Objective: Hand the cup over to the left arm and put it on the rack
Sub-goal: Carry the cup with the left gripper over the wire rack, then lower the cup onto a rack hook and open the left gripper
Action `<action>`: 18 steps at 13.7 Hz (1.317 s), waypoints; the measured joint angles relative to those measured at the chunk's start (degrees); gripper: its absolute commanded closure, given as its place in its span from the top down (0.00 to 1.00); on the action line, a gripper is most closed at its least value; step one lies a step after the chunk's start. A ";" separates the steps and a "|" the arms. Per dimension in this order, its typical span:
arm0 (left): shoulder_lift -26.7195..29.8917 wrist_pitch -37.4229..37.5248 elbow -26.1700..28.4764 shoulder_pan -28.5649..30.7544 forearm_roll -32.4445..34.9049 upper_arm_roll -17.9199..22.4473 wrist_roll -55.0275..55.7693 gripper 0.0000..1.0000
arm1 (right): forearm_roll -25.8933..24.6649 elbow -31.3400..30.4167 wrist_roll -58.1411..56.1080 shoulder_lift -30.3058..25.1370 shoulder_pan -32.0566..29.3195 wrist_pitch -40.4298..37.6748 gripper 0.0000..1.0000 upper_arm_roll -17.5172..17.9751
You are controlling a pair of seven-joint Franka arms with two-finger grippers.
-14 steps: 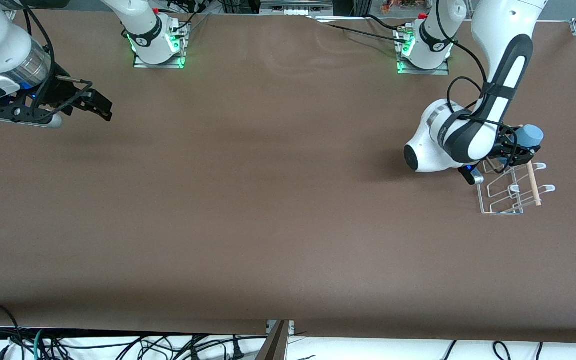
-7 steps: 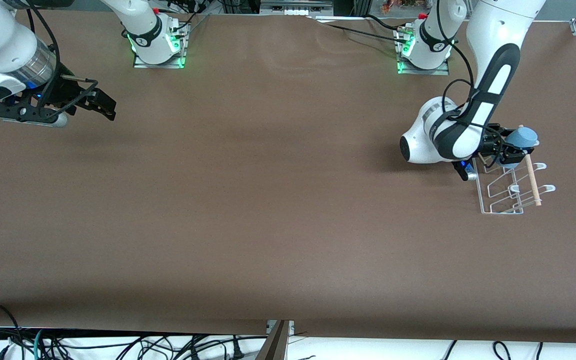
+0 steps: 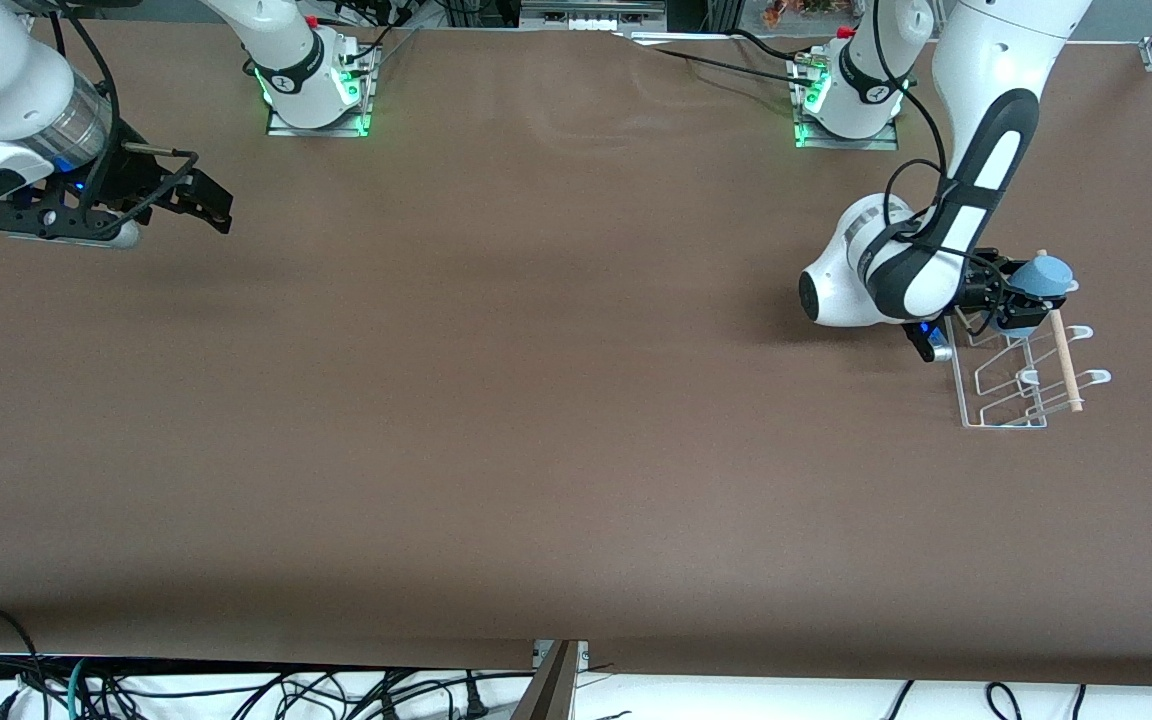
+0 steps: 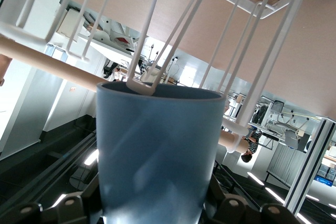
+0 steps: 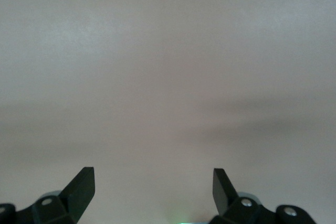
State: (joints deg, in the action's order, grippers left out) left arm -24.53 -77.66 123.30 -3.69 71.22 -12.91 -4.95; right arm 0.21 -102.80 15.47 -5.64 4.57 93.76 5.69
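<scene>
At the rack point(image 3: 1011, 385), your left gripper point(image 3: 1021, 303) pinches the cup point(image 3: 1046, 275) mouth-first against a wire peg point(image 4: 144, 85), probably so it hangs. Your right gripper point(image 3: 198, 205) waits, fingers spread, over the right arm's end of the table.

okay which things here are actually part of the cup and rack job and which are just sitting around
In the job:
cup, held by the left gripper
rack, with a hook at the cup's rim
wooden dowel on the rack

Not in the job now:
right gripper, open, waiting over the table
cables along the table's near edge
</scene>
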 measured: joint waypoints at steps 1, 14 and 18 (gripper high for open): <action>0.00 0.00 0.00 0.00 0.10 0.00 0.06 1.00 | 0.00 0.58 -0.17 -0.01 0.00 -0.44 0.99 0.00; 3.16 0.26 -15.45 1.97 -23.89 0.25 0.82 1.00 | -0.05 5.18 -0.48 1.16 1.76 -0.94 0.99 0.95; 4.70 1.45 -26.29 6.32 -39.61 0.43 0.78 1.00 | -0.07 5.46 -0.52 1.74 1.65 -0.96 0.99 0.03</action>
State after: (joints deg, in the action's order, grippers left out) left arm -19.83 -76.20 97.01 2.63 31.62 -12.48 -4.17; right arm 0.14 -97.33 14.95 -3.90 6.22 92.80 5.72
